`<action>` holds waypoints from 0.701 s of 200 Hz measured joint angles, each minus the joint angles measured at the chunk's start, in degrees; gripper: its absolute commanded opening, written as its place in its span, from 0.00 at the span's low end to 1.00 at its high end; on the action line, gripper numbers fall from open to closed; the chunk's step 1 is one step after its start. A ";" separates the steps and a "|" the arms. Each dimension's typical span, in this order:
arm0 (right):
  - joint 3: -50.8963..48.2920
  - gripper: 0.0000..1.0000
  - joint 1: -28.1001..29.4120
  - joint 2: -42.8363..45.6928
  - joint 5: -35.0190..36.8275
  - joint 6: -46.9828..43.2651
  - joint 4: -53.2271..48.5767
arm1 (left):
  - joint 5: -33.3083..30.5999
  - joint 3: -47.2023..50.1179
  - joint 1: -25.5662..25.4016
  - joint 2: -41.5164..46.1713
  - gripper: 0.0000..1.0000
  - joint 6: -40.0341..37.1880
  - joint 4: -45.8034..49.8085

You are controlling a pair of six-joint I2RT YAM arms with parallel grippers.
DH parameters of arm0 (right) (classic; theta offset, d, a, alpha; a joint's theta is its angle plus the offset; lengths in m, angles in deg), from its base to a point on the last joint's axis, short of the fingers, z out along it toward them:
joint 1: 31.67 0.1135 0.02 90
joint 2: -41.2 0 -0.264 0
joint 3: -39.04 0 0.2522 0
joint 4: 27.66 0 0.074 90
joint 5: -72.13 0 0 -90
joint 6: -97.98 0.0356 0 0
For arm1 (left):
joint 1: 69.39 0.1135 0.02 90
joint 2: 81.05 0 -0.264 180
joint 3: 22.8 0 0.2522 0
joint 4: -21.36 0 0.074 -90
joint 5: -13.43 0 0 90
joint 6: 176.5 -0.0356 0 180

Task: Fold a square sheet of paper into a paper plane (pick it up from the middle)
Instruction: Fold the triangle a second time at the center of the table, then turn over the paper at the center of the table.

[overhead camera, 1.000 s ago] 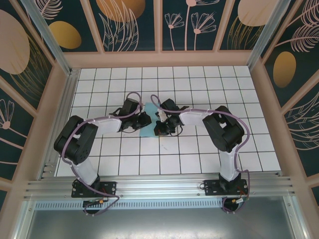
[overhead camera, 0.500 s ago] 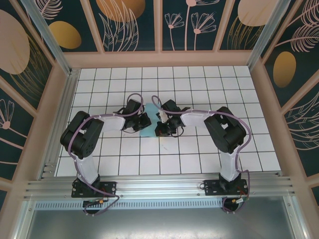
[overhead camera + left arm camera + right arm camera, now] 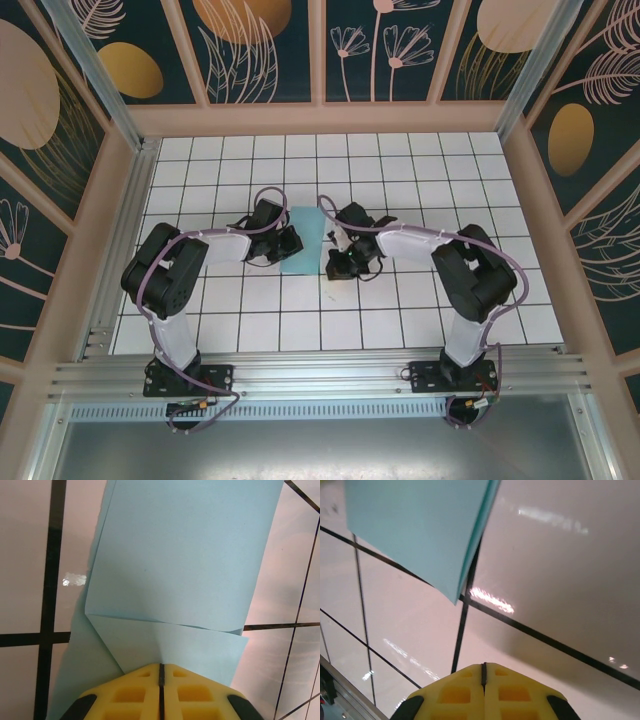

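Light turquoise square sheet of paper, partly folded, sits mid white gridded table, clear of every edge. My left gripper is clenched, tips on the fold. My right gripper is clenched empty beside it. I'd press down and drag slowly along the crease.

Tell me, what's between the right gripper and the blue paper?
Just bare white gridded table, seen in the right wrist view. The right gripper, jaws shut, sits apart from the paper.
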 measured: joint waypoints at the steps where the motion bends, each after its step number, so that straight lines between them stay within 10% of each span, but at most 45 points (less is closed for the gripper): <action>1: 0.11 0.09 -0.09 0.07 0.13 0.07 0.04 | 0.07 0.00 0.00 0.00 0.13 0.00 0.00; 58: 10.75 0.24 -3.58 -4.63 3.91 3.19 5.05 | 0.63 0.09 0.31 5.03 0.38 2.27 -0.42; 140: 16.74 0.45 -2.45 -11.34 4.81 -1.42 4.44 | -4.39 10.86 2.75 16.22 0.42 4.70 -0.90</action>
